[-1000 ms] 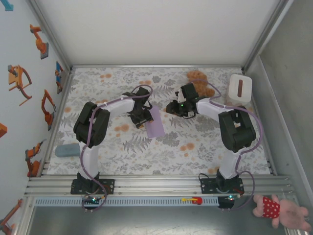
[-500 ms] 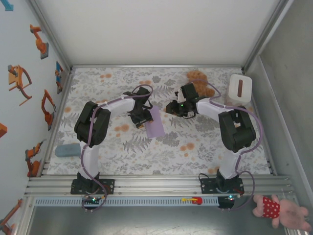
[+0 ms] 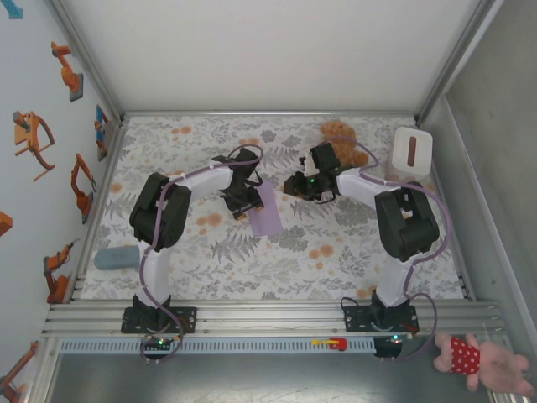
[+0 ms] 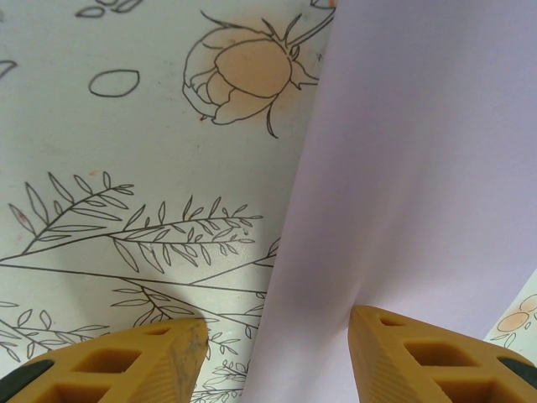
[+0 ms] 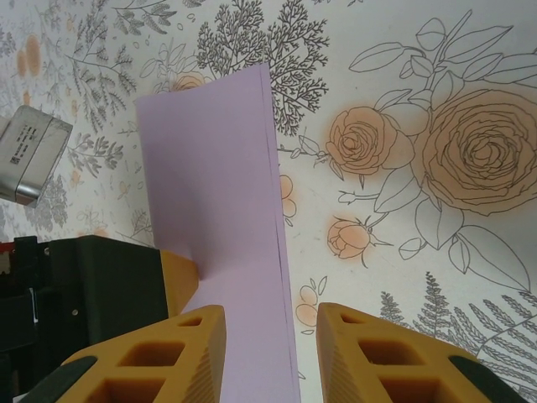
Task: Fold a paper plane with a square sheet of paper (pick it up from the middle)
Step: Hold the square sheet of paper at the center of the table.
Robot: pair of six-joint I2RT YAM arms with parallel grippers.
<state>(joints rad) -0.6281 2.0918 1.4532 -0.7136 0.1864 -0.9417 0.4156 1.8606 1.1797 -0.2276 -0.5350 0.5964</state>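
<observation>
Looking down, paper: the sheet of paper (image 3: 268, 210), folded to a narrow strip, lies flat on the table (image 3: 361, 243) at centre frame. Its long axis runs top to bottom of the frame, slightly tilted.
Top view, arms: the left gripper (image 3: 241, 201) sits at the strip's left long edge, touching it. The right gripper (image 3: 295, 186) stands just right of the strip's upper end, apart from it. The left one is nearer.
Top view, surroundings: a teddy bear (image 3: 340, 137) and a white box (image 3: 413, 149) sit at upper right, well apart from the strip. Nothing lies between either gripper and the paper.
Left wrist, paper: it lies in the right half, its edge running down from top centre into the gap between the jaws.
Left wrist, tool: released, jaws apart. The right finger (image 4: 436, 361) presses on the paper; the left finger (image 4: 126, 369) rests on bare table.
Right wrist, paper: the strip stands left of centre, long axis up the frame, its right edge ending in the gap between the jaws.
Right wrist, tool: released, jaws part-way apart, nothing clamped. Whether they touch the paper I cannot tell.
Next move, judged: the right arm must reach leftward to that free long edge while the left pins the sheet.
</observation>
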